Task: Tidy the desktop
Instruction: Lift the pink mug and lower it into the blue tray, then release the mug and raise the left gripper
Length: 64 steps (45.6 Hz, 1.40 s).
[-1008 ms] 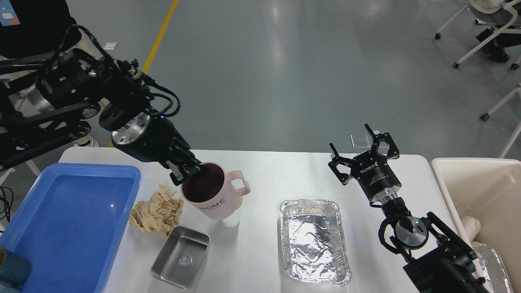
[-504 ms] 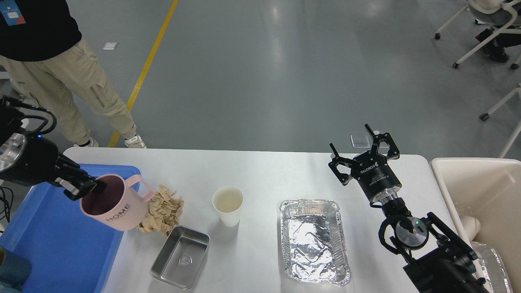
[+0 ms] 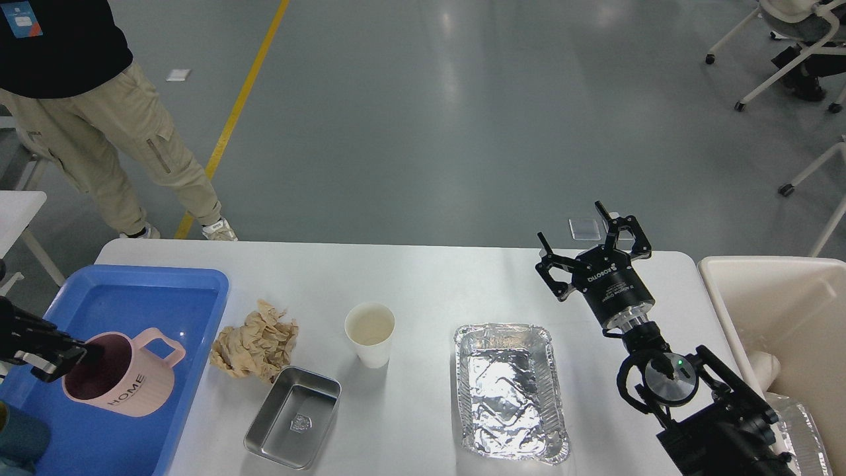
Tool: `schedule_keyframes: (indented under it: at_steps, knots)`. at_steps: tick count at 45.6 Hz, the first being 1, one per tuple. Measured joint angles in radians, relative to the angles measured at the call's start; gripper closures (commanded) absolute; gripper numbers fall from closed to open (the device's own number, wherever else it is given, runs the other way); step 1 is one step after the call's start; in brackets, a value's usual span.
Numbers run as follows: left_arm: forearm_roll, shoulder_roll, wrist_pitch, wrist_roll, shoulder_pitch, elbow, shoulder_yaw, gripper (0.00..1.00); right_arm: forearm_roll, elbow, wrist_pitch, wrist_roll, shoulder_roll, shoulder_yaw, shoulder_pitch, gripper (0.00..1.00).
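The white desktop (image 3: 436, 277) fills the lower half of the head view. My left gripper (image 3: 63, 357) comes in at the far left, shut on the rim of a pink mug (image 3: 122, 383) marked HOME, which hangs tilted over the blue tray (image 3: 165, 284). On the desktop lie a crumpled brown paper (image 3: 254, 340), a white paper cup (image 3: 370, 334), a small steel tray (image 3: 293, 416) and a foil tray (image 3: 509, 390). My right gripper (image 3: 591, 241) stands open at the back right, holding nothing.
A cream bin (image 3: 780, 311) stands off the desktop's right end. A person in beige trousers (image 3: 125, 139) stands behind the left corner. A small white table corner (image 3: 20, 205) shows at the far left. Office chairs (image 3: 793, 46) are at the back right.
My left gripper has carried the pink mug leftward and down, from above the paper cup to over the blue tray. The right arm has stayed still.
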Motion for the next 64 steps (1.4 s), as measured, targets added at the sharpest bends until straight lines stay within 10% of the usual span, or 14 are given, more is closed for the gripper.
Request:
schedule_keyframes:
  at_steps: [21, 64]
  knots:
    - [0.006, -0.025, 0.234, -0.065, 0.217, 0.178, -0.002, 0.96, 0.0, 0.002, 0.0, 0.0, -0.001, 0.0, -0.007, 0.0]
    - [0.008, -0.145, 0.395, -0.103, 0.331, 0.445, 0.022, 0.87, -0.001, 0.004, 0.0, 0.0, 0.003, -0.005, -0.013, 0.0]
